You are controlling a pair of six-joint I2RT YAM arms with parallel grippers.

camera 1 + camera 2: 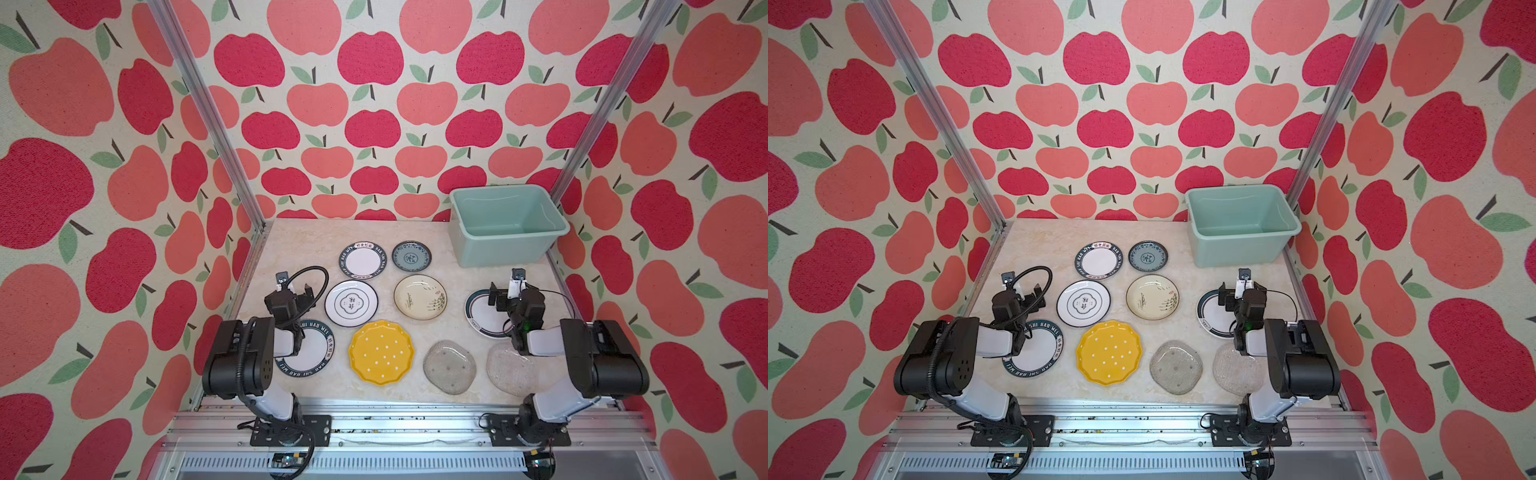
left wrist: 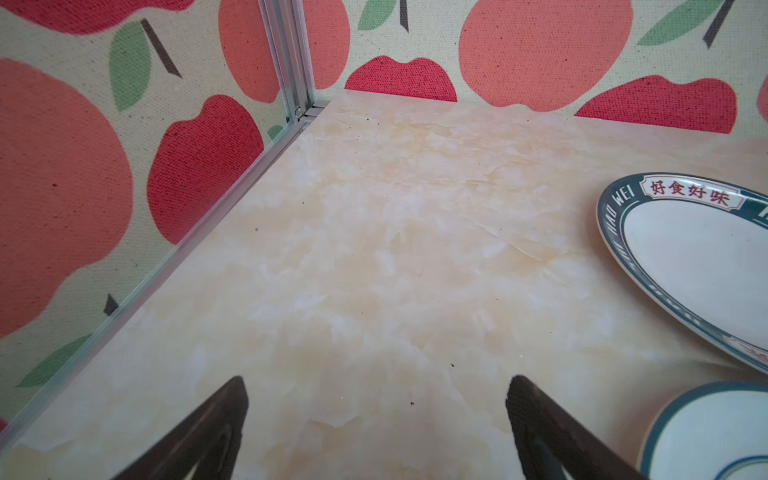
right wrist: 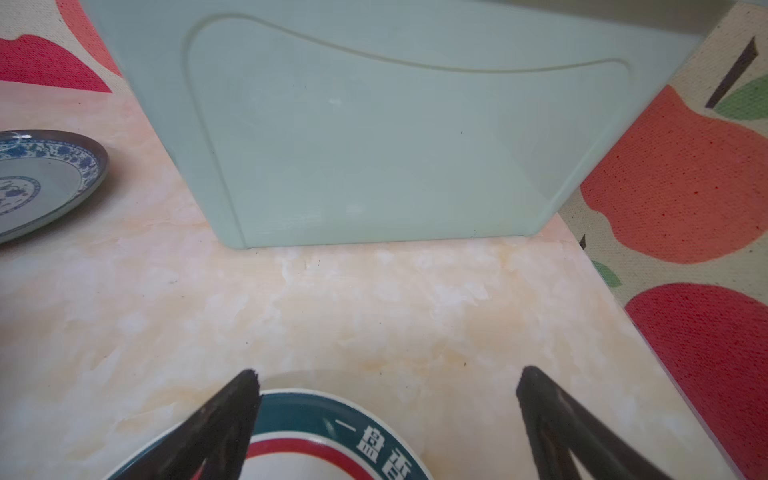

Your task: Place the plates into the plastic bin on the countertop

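The plastic bin, smooth pale mint and rectangular with a flared rim, stands mouth up at the far right corner of the veined, marble-look countertop, its long axis running across both top views. 9 plates lie flat outside it: 4 white plates with dark rims, 1 blue patterned plate, 1 cream plate, 1 yellow scalloped dotted plate and 2 rippled clear glass plates. The left gripper and right gripper each spread 2 dark fingers wide, gripping nothing.
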